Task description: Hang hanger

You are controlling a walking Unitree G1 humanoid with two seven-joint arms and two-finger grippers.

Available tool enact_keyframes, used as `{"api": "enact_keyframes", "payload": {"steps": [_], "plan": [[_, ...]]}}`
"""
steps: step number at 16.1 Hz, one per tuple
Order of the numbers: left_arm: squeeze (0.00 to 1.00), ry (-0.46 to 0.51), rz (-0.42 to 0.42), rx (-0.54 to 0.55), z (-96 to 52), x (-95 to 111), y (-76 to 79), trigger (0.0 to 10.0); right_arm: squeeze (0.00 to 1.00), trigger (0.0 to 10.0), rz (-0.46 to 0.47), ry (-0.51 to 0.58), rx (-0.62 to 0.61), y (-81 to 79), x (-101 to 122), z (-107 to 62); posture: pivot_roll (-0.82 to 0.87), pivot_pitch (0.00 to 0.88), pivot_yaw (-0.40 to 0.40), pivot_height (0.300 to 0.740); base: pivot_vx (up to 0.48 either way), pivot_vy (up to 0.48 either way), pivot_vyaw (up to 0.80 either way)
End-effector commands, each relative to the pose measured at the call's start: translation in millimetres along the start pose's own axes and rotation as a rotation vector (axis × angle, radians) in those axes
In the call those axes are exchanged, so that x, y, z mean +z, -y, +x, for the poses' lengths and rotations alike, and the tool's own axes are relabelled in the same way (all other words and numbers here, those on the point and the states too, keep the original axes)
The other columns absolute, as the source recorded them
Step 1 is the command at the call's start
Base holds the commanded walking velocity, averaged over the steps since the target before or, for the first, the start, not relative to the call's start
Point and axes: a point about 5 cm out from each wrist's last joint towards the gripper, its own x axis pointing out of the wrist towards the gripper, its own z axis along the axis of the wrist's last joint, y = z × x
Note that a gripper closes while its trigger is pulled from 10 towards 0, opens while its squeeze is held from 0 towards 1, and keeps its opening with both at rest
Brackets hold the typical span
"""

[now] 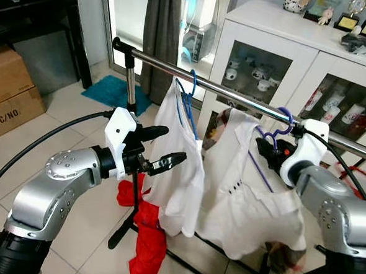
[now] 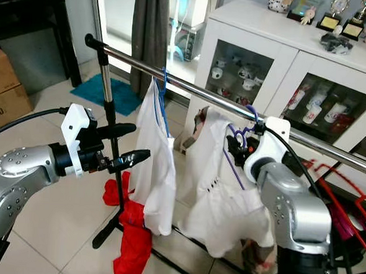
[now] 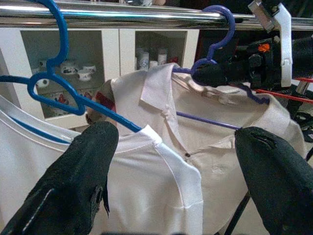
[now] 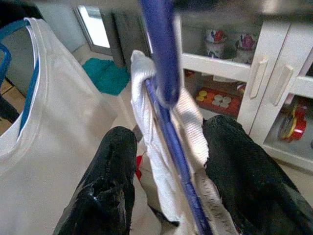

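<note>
Two shirts hang on the rail (image 1: 247, 99).
Right gripper (image 4: 168, 161) is open around the purple hanger (image 3: 215, 54); left gripper (image 1: 163, 149) spread, empty.

The left arm is raised and bent at the elbow, its forearm reaching forward. The left hand (image 1: 164, 147) hangs in the air with its two black fingers (image 3: 73, 181) spread wide apart. The right arm is lifted higher, its wrist turned inward. The right hand (image 4: 168, 171) has a finger on either side of a purple hanger (image 4: 164, 73), not pressed together.
</note>
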Motion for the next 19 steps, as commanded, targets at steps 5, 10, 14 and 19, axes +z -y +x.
{"api": "enact_keyframes", "payload": {"steps": [5,10,14,19], "plan": [[0.00,-0.003,0.016,-0.012,1.3,-2,3.3,10.0,0.00,0.0,0.007,0.011,-0.010,0.1,-3,2.3,-0.03,0.000,-0.121,0.740,0.000,0.000,0.00],[0.00,-0.007,0.013,-0.014,0.8,-5,4.9,10.0,0.00,0.0,0.008,0.002,-0.003,-0.2,-9,1.7,-0.03,0.000,-0.118,0.740,0.000,0.000,0.00],[0.00,-0.006,0.008,-0.014,1.4,-7,8.7,10.0,0.00,0.0,0.006,-0.010,0.003,0.5,-15,0.5,-0.03,0.000,-0.125,0.740,0.000,0.000,0.00],[0.00,-0.004,0.006,-0.011,1.2,-11,11.6,10.0,0.00,0.0,-0.003,-0.003,0.001,3.1,-15,-2.5,-0.04,0.000,-0.113,0.740,0.000,0.000,0.00]]}}
